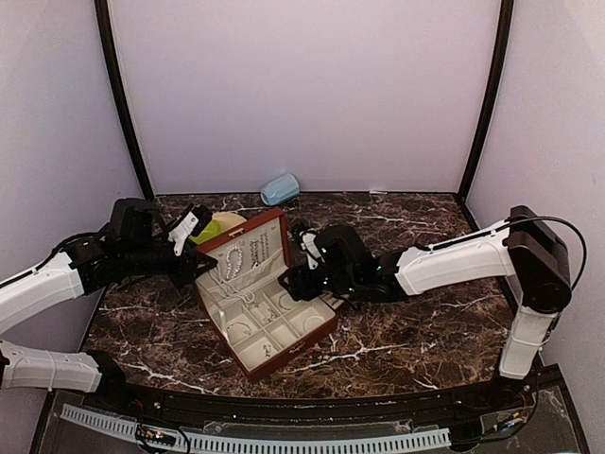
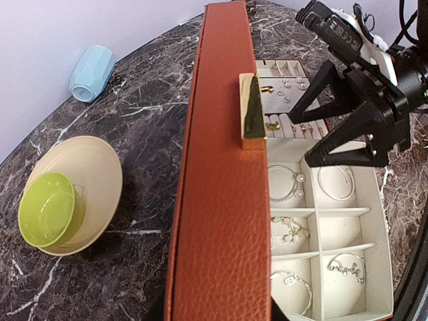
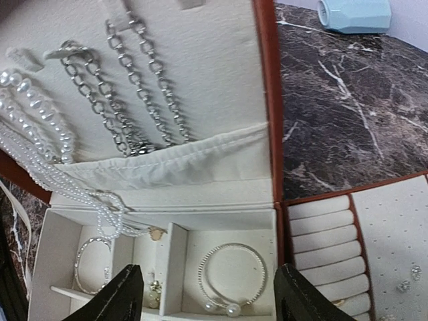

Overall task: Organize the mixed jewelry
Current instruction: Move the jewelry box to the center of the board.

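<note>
Pale walls (image 1: 312, 95) close in the dark marbled worktop (image 1: 425, 331) at the back and on both sides. The widest bare stretch runs from the case to the right wall and along the front edge. On the left, the arm fills the narrow gap between wall and case.

The reddish-brown case (image 1: 295, 352) sits left of centre, open, with its lid (image 2: 221, 221) standing up. Behind the lid are a cream dish (image 2: 93, 174) with a lime-green bowl (image 2: 45, 208) in it. A pale blue object (image 1: 280, 189) lies against the back wall, well apart from them.

The left pincer (image 1: 200, 263) is closed partway on the lid's outer edge. The right pincer (image 3: 210, 297) hangs wide apart over the tray, gripping nothing.

Inside the lid, pearl strands (image 3: 40, 127) and silver chains (image 3: 114, 87) hang into a fabric pocket, and one strand trails down into the tray. Under the right pincer a thin bangle (image 3: 233, 246) with pearl tips lies in its own compartment. Another bangle (image 3: 77, 257) lies two compartments to its left. Ring rolls (image 3: 321, 234) fill the side section, and tiny earrings (image 3: 408, 284) sit on the pad just beside them.
</note>
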You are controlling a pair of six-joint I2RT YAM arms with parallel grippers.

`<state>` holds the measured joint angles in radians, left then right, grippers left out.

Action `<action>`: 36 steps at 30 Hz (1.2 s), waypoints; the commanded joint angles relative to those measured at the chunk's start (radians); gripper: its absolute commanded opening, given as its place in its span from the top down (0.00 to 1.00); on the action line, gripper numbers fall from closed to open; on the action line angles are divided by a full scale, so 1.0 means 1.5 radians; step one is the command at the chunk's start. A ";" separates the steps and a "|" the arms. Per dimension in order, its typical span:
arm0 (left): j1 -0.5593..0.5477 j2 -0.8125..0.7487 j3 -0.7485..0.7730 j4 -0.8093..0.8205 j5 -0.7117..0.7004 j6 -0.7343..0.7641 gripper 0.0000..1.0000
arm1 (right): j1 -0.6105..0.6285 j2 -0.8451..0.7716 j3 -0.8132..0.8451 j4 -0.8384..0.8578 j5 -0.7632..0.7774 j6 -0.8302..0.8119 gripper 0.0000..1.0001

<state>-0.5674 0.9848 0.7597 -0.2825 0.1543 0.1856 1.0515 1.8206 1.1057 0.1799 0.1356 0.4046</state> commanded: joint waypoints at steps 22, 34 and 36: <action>0.036 0.021 0.055 0.081 -0.044 0.047 0.54 | -0.067 0.072 0.113 -0.176 -0.005 -0.046 0.48; 0.039 -0.006 0.067 0.098 -0.032 0.018 0.29 | -0.075 0.126 0.163 -0.193 -0.005 -0.070 0.57; 0.040 -0.010 0.081 0.099 -0.035 0.002 0.26 | -0.075 0.133 0.170 -0.196 -0.005 -0.075 0.59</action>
<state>-0.5140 1.0073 0.8215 -0.1719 0.0933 0.2337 0.9501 1.9934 1.3201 -0.1108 0.1272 0.3134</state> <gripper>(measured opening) 0.716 0.425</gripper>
